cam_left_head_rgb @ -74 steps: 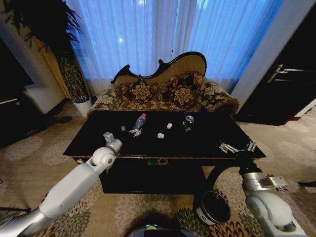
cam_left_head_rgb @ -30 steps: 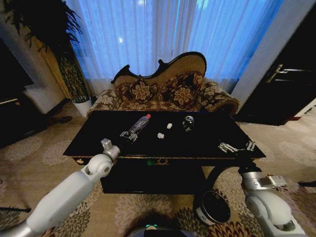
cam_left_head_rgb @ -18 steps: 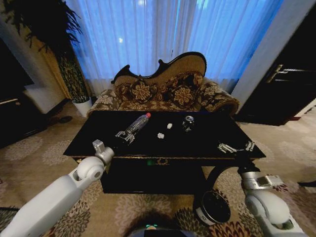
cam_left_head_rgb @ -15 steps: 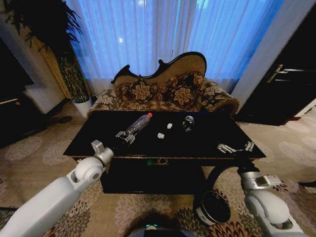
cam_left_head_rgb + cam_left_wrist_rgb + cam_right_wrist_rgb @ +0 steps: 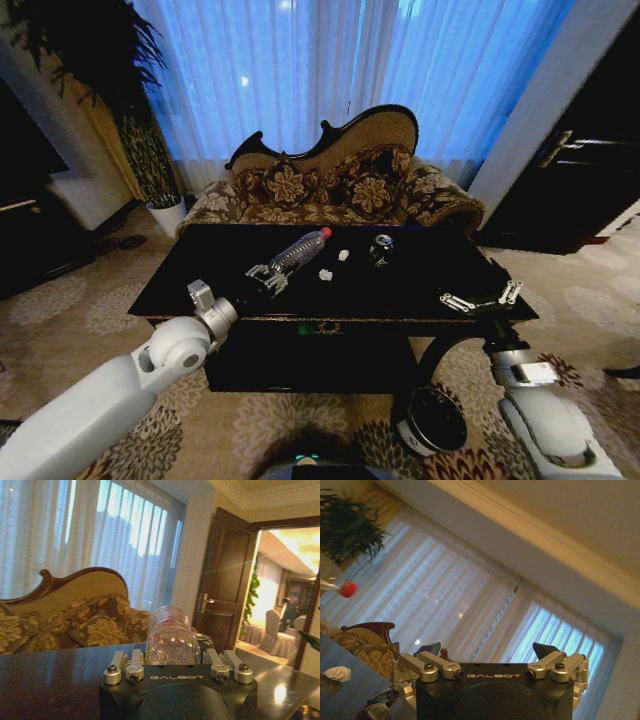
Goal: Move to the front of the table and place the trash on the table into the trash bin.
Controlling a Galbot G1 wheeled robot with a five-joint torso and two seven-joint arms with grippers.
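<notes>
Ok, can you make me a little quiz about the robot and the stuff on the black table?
1. True or false: the left gripper holds the clear bottle.
2. What colour is the bottle's cap? A red, B green, C yellow.
3. Fill in: the right gripper is over the table's ____ end, fingers spread.

Key:
1. True. The bottle sits between the fingers, tilted, cap pointing away from the robot.
2. A.
3. Right. It holds nothing. The paper bits and the dark can lie on the table; the trash bin stands on the carpet.
</notes>
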